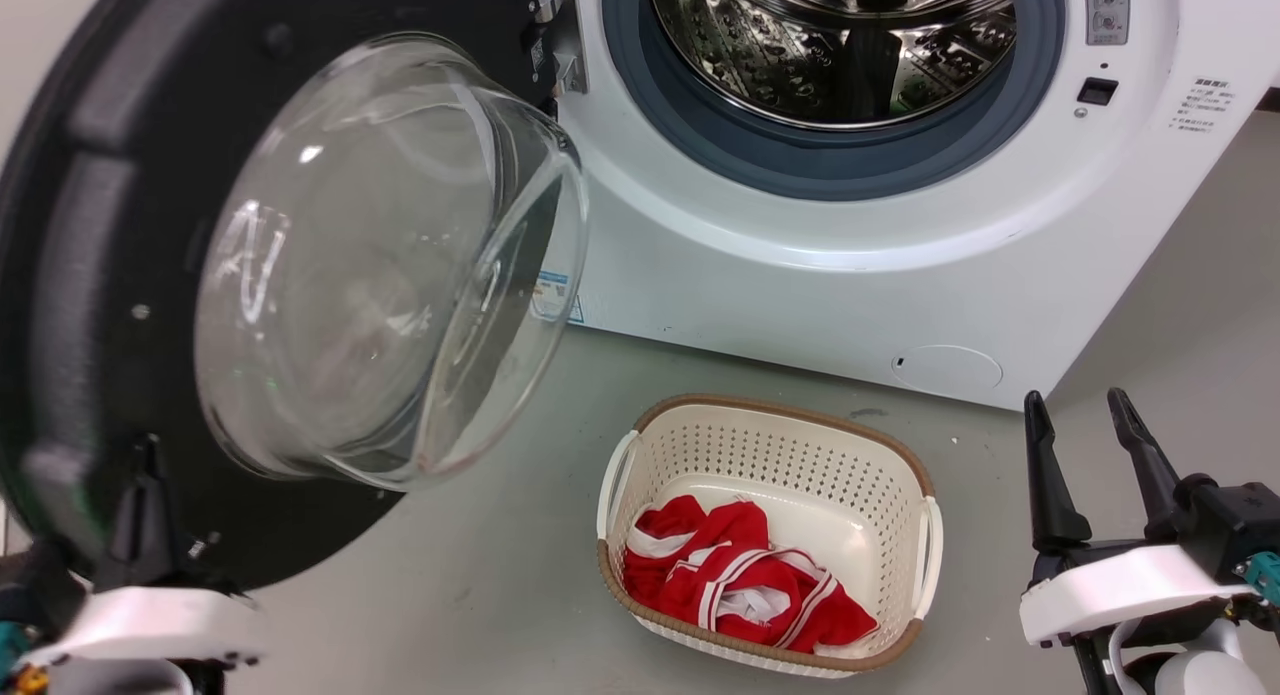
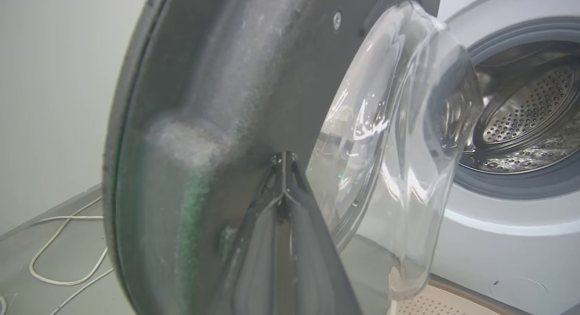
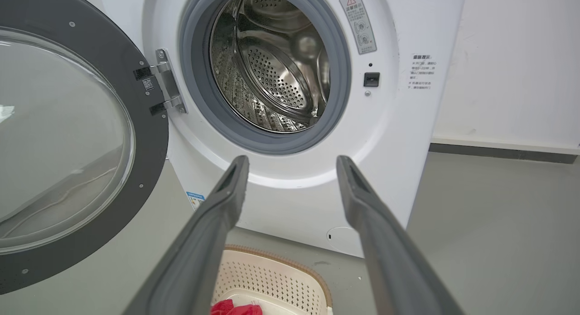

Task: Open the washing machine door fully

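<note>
Head view: left hand (image 1: pixel 148 455) at washing machine door (image 1: pixel 90 225) rim, floor (image 1: pixel 480 575) alongside.

Swung-out washing machine door (image 1: pixel 90 225) bars the left; basket (image 1: pixel 780 407) occupies the floor (image 1: pixel 500 585) in front; drum mouth (image 1: pixel 800 65) unobstructed.

Long dark tapered fingers (image 1: pixel 1045 475), white wrist shells (image 1: pixel 1120 580), teal connectors (image 1: pixel 1265 573)

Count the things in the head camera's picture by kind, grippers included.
washing machine: 1
washing machine door: 1
laundry basket: 1
red clothing bundle: 1
grippers: 2 (left gripper, right gripper)
Total: 6
</note>
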`<state>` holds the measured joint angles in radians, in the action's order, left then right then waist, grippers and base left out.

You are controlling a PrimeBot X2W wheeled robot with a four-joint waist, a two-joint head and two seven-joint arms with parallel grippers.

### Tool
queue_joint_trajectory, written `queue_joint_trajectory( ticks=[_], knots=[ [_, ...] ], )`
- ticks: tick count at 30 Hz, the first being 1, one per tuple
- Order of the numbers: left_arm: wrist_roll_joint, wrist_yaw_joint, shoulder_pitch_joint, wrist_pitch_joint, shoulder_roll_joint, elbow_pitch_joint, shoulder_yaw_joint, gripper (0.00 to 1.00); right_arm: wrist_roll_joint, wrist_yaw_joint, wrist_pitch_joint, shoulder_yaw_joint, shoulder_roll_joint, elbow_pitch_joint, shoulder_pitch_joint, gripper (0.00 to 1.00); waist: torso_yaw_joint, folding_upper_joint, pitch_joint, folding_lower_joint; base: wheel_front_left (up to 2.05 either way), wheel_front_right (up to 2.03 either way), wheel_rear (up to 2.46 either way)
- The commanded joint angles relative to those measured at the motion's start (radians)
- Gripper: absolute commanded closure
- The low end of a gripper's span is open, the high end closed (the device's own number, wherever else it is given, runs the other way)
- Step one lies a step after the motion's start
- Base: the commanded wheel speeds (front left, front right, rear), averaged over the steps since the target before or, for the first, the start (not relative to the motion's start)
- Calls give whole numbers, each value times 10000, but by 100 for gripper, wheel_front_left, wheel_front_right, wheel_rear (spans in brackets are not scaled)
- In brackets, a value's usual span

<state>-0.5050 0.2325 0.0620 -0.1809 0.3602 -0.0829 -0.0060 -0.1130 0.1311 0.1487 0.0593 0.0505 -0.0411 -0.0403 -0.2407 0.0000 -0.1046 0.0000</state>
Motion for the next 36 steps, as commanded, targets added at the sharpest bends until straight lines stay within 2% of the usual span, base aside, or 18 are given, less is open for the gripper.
queue_joint_trajectory(
  ticks=[1,10,19,24,27,31,36],
  knots=[
    [-117,0,-277,-111,127,251,263,100,86,-7,-10,17,-9,56,-117,0,15,0,-89,0,0,0,0],
    [-834,-735,-1833,-492,850,2350,1241,100,213,-7,-154,-2,-10,203,-374,0,142,0,-571,0,0,0,0],
    [-1082,-1417,-3045,-708,1449,4505,1658,100,312,-7,-189,-5,-10,309,-541,0,278,0,-863,0,0,0,0],
    [-817,-1782,-3745,-804,1567,5454,1556,100,415,-7,-204,69,-10,330,-588,0,290,0,-898,0,0,0,0],
    [-563,-1917,-3795,-848,1521,5664,1560,100,384,-7,-129,50,-10,259,-587,0,332,0,-710,0,0,0,0],
    [-47,-1940,-3314,-858,1330,5036,1694,100,412,-7,-1,59,-10,163,-401,0,371,0,-420,0,0,0,0],
    [534,-1891,-2389,-842,832,3901,1768,100,261,-7,81,2,-10,-28,-223,0,487,0,-3,0,0,0,0]
  ],
)
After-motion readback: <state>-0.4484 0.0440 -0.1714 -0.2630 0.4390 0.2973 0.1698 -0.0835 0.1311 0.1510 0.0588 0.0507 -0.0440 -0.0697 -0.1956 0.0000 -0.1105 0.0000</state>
